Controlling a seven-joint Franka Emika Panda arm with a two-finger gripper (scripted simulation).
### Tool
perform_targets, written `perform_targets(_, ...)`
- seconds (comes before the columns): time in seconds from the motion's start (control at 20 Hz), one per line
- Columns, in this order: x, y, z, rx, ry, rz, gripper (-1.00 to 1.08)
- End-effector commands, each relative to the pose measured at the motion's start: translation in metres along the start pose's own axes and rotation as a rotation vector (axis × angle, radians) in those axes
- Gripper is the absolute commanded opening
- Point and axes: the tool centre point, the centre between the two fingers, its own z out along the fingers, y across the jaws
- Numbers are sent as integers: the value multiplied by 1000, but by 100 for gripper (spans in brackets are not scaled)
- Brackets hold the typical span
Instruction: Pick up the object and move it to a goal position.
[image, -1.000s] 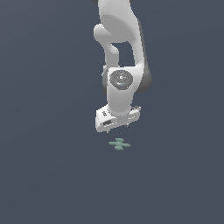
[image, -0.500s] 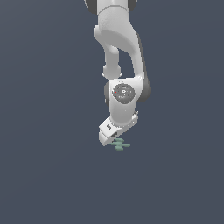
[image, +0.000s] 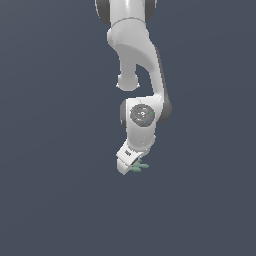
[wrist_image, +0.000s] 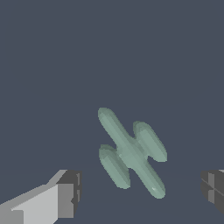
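The object (image: 139, 166) is a tiny flat pale green plane-shaped piece lying on the dark grey floor. In the exterior view the white gripper (image: 131, 170) has come down above it and hides its left and upper part; more than half still shows to the exterior view's right. In the wrist view the object (wrist_image: 131, 152) lies between the two fingertips (wrist_image: 70, 194), with clear gaps on both sides. The gripper (wrist_image: 142, 192) is open and touches nothing.
The white arm (image: 137, 65) rises straight above the gripper to the top of the exterior view. The floor (image: 60, 150) around is plain dark grey with nothing else on it.
The gripper has come down closer to the object and turned, but its fingers are still above the object.
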Motion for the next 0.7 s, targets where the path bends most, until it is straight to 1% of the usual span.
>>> perform_targets(0.0,2,1,3,-1,2,-24,100)
perform_targets(0.4,2,1,7,-1,2,-31,100)
perform_targets(0.65,2,1,27,-1,2,-34,100)
